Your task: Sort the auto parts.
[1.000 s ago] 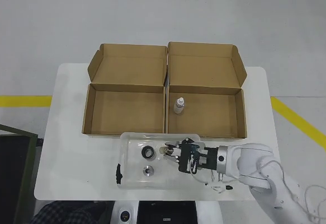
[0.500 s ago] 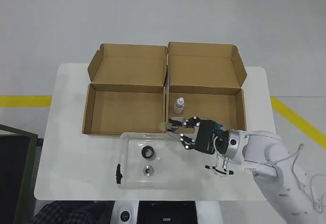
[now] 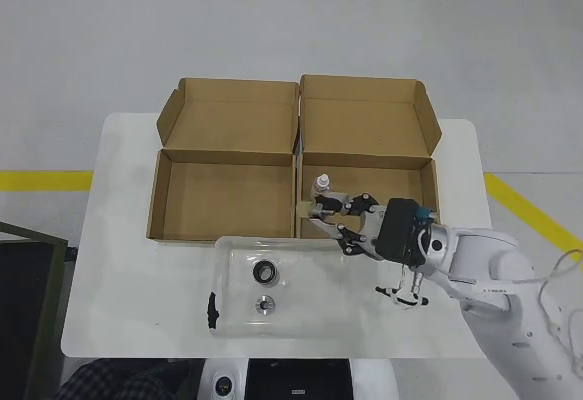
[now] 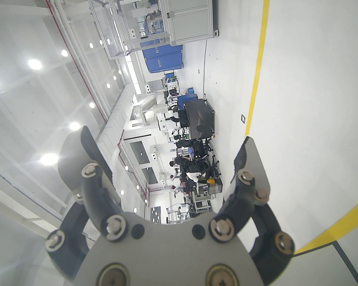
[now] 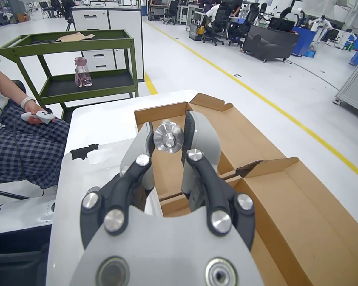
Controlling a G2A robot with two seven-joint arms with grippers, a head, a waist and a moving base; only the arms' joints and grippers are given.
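The round metal part [image 5: 168, 141], a silver disc with a hub at its middle, sits pinched between the two fingers of the right end effector [image 5: 169, 126]. The fingers are closed down to the width of the disc and grip it by its rim. They point toward the robot's left, and the part hangs in the air, touching nothing but them.

Below the fingertips is the place where the right cardboard box [image 3: 391, 215] and the left cardboard box [image 3: 221, 200] meet side by side. Both boxes are open, with their lids folded back flat. Just past the fingertips, inside the right box, a small white bottle-shaped part [image 3: 320, 185] stands upright close to the shared wall.

Behind the end effector, on the robot's side of the boxes, a clear plastic tray [image 3: 226, 250] rests on the white table [image 3: 131, 300], just beside the boxes' front walls. Farther along the tray, away from the end effector, lie a dark ring [image 3: 266, 271] and a round silver part [image 3: 263, 305], the two a little apart. At the tray's farthest edge is a black piece [image 3: 211, 310]; what it is cannot be made out.

The left end effector [image 4: 165, 138] has its fingers spread wide with nothing between them, and it faces out into the hall.
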